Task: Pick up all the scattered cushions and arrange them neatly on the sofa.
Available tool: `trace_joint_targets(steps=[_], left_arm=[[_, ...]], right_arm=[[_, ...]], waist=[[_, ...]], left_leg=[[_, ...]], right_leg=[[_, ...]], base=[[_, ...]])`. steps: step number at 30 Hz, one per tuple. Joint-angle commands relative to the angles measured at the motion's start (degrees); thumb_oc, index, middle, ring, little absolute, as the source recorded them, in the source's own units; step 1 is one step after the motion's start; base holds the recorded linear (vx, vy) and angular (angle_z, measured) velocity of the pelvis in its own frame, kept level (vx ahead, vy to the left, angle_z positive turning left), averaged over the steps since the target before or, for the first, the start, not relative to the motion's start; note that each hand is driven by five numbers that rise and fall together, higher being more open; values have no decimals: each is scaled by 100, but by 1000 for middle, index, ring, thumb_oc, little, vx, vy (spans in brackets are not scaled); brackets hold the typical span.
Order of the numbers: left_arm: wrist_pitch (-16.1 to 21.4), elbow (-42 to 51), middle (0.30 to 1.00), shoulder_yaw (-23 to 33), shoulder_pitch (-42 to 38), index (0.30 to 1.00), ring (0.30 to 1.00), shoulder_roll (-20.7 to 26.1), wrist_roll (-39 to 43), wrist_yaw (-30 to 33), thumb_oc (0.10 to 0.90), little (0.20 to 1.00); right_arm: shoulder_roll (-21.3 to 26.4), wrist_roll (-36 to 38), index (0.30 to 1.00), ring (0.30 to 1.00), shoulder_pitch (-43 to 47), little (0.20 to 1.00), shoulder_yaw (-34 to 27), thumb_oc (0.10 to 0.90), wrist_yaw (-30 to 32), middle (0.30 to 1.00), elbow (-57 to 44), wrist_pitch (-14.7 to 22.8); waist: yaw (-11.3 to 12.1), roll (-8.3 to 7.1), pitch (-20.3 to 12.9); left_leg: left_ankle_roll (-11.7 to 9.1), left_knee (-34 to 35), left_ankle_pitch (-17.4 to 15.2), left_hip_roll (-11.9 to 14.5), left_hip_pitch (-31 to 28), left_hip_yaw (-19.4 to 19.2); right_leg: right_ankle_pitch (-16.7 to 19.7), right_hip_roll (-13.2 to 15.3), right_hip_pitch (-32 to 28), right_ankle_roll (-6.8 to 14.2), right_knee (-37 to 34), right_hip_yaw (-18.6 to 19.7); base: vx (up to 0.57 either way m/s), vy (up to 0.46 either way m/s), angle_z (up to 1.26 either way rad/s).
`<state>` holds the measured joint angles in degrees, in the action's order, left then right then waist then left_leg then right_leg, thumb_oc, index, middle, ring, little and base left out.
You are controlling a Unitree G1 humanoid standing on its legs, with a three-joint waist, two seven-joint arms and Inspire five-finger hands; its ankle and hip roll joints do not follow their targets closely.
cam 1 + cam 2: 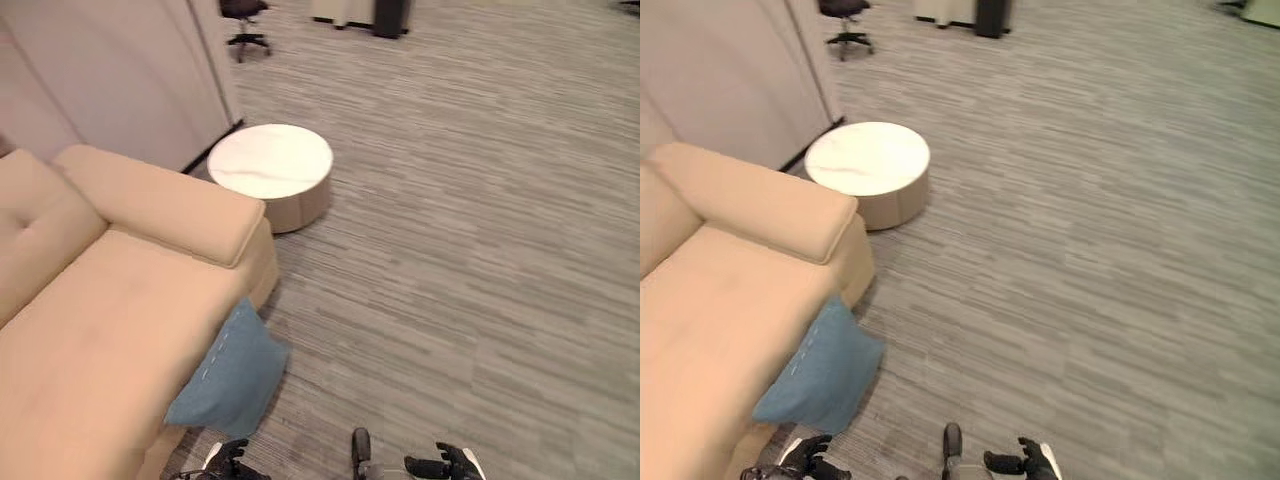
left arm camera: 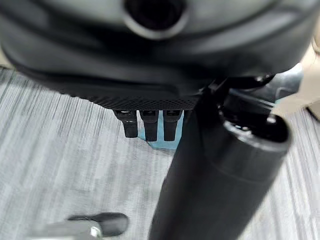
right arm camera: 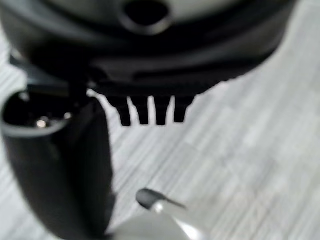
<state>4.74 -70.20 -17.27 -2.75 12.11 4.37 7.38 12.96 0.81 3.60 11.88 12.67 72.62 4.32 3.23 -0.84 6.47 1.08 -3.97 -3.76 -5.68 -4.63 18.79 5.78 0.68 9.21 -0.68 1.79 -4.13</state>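
A blue cushion (image 1: 230, 375) stands on the carpet, leaning against the front of the beige sofa (image 1: 100, 330) near its armrest end. A small piece of the blue cushion (image 2: 174, 143) shows past the left hand's fingers (image 2: 145, 125). My left hand (image 1: 225, 462) hangs low at the near edge, just this side of the cushion and apart from it, fingers straight and holding nothing. My right hand (image 1: 445, 465) hangs further right over bare carpet, and its fingers (image 3: 150, 112) are straight and empty too.
A round white low table (image 1: 270, 160) stands just past the sofa's armrest (image 1: 160, 200). A grey partition wall (image 1: 120, 70) runs behind the sofa. An office chair (image 1: 245, 25) stands far back. Grey carpet (image 1: 480, 250) stretches to the right.
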Motion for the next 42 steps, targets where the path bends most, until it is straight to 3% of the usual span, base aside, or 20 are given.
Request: trace_joint_targets(steps=[1, 2, 4, 5, 6, 7, 8, 9, 10, 12, 14, 16, 21, 24, 25, 27, 29, 31, 35, 42], left_arm=[[223, 148, 900, 59, -263, 900, 900, -194, 26, 79, 800, 900], [223, 148, 900, 60, -264, 900, 900, -195, 26, 79, 800, 900], [215, 183, 900, 77, -251, 900, 900, -234, 85, 69, 800, 900], [215, 184, 900, 78, -252, 900, 900, -233, 85, 69, 800, 900], [211, 191, 900, 83, -228, 900, 900, -242, 84, 67, 800, 900], [235, 116, 900, 187, -225, 900, 900, -84, 33, -88, 800, 900], [235, 131, 900, 140, -286, 900, 900, -64, 28, -7, 800, 900], [235, 132, 900, 142, -286, 900, 900, -60, 28, -7, 800, 900], [198, 205, 900, 12, -355, 900, 900, -36, -59, 40, 800, 900], [180, 209, 900, -22, -393, 900, 900, -21, -134, 53, 800, 900], [192, 168, 900, 78, -301, 900, 900, 8, -49, 61, 800, 900], [159, 68, 900, 225, -215, 900, 900, 23, -2, 3, 800, 900], [153, 41, 900, 316, -159, 900, 900, 87, -16, -69, 800, 900], [149, 60, 900, 388, -152, 900, 900, 185, 22, -96, 800, 900], [149, 59, 900, 388, -154, 900, 900, 185, 22, -96, 800, 900], [148, 70, 900, 398, -149, 900, 900, 234, 34, -107, 800, 900], [191, 60, 900, 401, -139, 900, 900, 296, 44, -88, 800, 900], [221, 0, 900, 439, -130, 900, 900, 303, 62, -77, 800, 900], [251, -93, 900, 303, -285, 900, 900, 330, -19, -10, 800, 900], [267, -179, 900, 272, -301, 900, 900, 232, 5, -40, 800, 900]], right_arm=[[391, 125, 900, 900, -155, 900, -9, 800, 127, 900, -128, 184], [391, 125, 900, 900, -154, 900, -9, 800, 127, 900, -127, 185], [435, 248, 900, 900, -95, 900, -43, 800, 127, 900, -142, 185], [435, 248, 900, 900, -93, 900, -43, 800, 126, 900, -141, 186], [439, 255, 900, 900, -99, 900, -45, 800, 128, 900, -149, 184], [1231, 790, 900, 900, -50, 900, -620, 800, -579, 900, 214, -110], [1172, 206, 900, 900, -95, 900, -180, 800, 14, 900, -336, 222], [1167, 204, 900, 900, -95, 900, -179, 800, 17, 900, -338, 220], [837, 194, 900, 900, -301, 900, -256, 800, 130, 900, -10, 105], [711, 334, 900, 900, -374, 900, -256, 800, 99, 900, 14, 57], [576, 343, 900, 900, -358, 900, -174, 800, 54, 900, 50, 75], [477, 378, 900, 900, -363, 900, -156, 800, -14, 900, 34, 96], [418, 504, 900, 900, -334, 900, -170, 800, -140, 900, -61, 143], [406, 470, 900, 900, -282, 900, -160, 800, -209, 900, -65, 137], [406, 470, 900, 900, -280, 900, -161, 800, -210, 900, -65, 137], [427, 452, 900, 900, -241, 900, -154, 800, -230, 900, -64, 133], [464, 493, 900, 900, -215, 900, -179, 800, -254, 900, -38, 153], [494, 466, 900, 900, -195, 900, -166, 800, -247, 900, 11, 158], [548, 605, 900, 900, -150, 900, -182, 800, -238, 900, 53, 132], [562, 653, 900, 900, -138, 900, -215, 800, -233, 900, 39, 172]], waist=[[-49, -44, -95], [-56, -40, -94], [-38, -100, 8], [-41, -94, 5], [-33, -107, 13], [-45, -197, 13], [-51, -229, 46], [-69, -244, 26], [-109, -289, 42], [-87, -291, 87], [27, -320, 89], [96, -336, -7], [207, -388, -75], [318, -379, -24], [312, -381, -41], [305, -342, 33], [247, -264, 102], [254, -234, 68], [-4, -347, 74], [-64, -366, 13]], left_leg=[[-246, -432, -260, 66, 429, -488], [-246, -461, -276, 65, 443, -483], [-317, -1216, -245, 154, 913, -1024], [-317, -1247, -261, 157, 932, -1022], [-298, -1398, -280, 228, 1036, -1309], [-295, -1456, -328, 410, 1156, -1852], [-282, -1358, -296, 461, 1211, -2066], [-279, -1335, -266, 444, 1230, -2054], [-254, -1156, -191, 592, 1413, -2583], [-291, -1063, -3, 759, 1613, -2997], [-308, -911, 42, 670, 1514, -2698], [-226, -500, 41, 637, 1204, -2616], [-144, -344, 3, 569, 1045, -2536], [15, -295, -81, 456, 919, -2267], [15, -287, -64, 454, 940, -2262], [113, -263, -56, 402, 888, -2104], [159, -129, -48, 338, 707, -1762], [118, -2, -16, 347, 644, -1606], [-6, 144, 43, 108, 567, -947], [-247, 142, 46, 204, 700, -607]], right_leg=[[-341, 170, -184, 676, 68, 15], [-341, 168, -188, 676, 65, 8], [-426, 273, -431, 593, -56, -212], [-425, 268, -427, 593, -57, -215], [-467, 301, -525, 570, -110, -311], [-519, 346, -726, 567, -220, -539], [-533, 376, -786, 561, -252, -687], [-529, 392, -762, 563, -251, -700], [-579, 451, -850, 575, -287, -1009], [-639, 431, -972, 569, -292, -1234], [-730, 388, -1080, 555, -219, -1243], [-845, 366, -1173, 573, -139, -1284], [-932, 435, -1151, 609, 164, -1327], [-870, 669, -882, 742, 1050, -1370], [-859, 670, -863, 741, 1043, -1376], [-611, 768, -606, 864, 1669, -1281], [-632, 660, -267, 870, 2026, -804], [-649, 736, -178, 853, 1634, -669], [-443, 349, -10, 878, 494, 574], [-455, 372, -287, 772, 142, 157]], base=[[69, -102, 72], [101, -172, 55], [42, -105, 47], [36, -66, 46], [106, -118, 38], [123, -152, 40], [92, -122, 69], [26, -99, 137], [14, -84, 152], [135, -56, 110], [183, 19, 47], [171, 79, -44], [92, 83, -1], [68, 112, 18], [36, 81, 43], [39, 84, 49], [95, 68, 58], [145, -57, 79], [143, -101, 74], [64, -159, 90]])
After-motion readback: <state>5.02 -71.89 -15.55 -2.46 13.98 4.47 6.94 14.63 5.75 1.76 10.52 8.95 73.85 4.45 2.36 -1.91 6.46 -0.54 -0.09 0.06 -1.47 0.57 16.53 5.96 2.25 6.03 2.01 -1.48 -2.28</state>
